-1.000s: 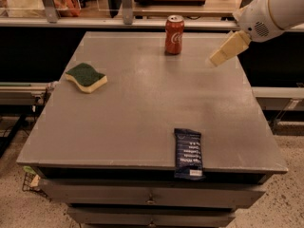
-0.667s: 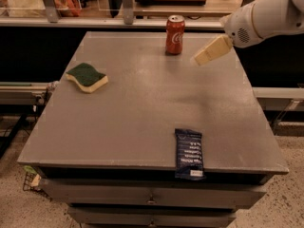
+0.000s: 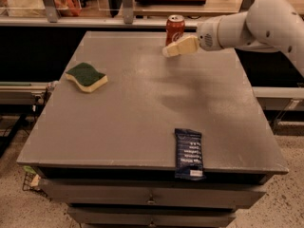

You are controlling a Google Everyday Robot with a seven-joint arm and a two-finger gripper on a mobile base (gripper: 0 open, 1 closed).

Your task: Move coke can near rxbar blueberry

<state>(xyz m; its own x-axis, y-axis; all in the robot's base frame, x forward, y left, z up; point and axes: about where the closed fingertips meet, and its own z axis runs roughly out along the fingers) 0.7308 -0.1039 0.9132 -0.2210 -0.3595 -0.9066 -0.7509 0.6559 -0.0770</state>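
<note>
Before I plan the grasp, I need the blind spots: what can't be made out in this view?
Camera view:
- coke can: lower part hidden behind the gripper, at the far edge of the table; contact cannot be told.
- rxbar blueberry: white text too small to read.
- arm: cut off by the right edge.

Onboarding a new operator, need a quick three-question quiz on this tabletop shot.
1. Fill in: the snack bar overhangs the table's ____ edge.
2. True or false: the soda can lies on its side.
3. The hand is: A) over the sponge; B) close by the can, at the table's far edge; C) over the snack bar.
Key: 1 front; 2 false; 3 B.
</note>
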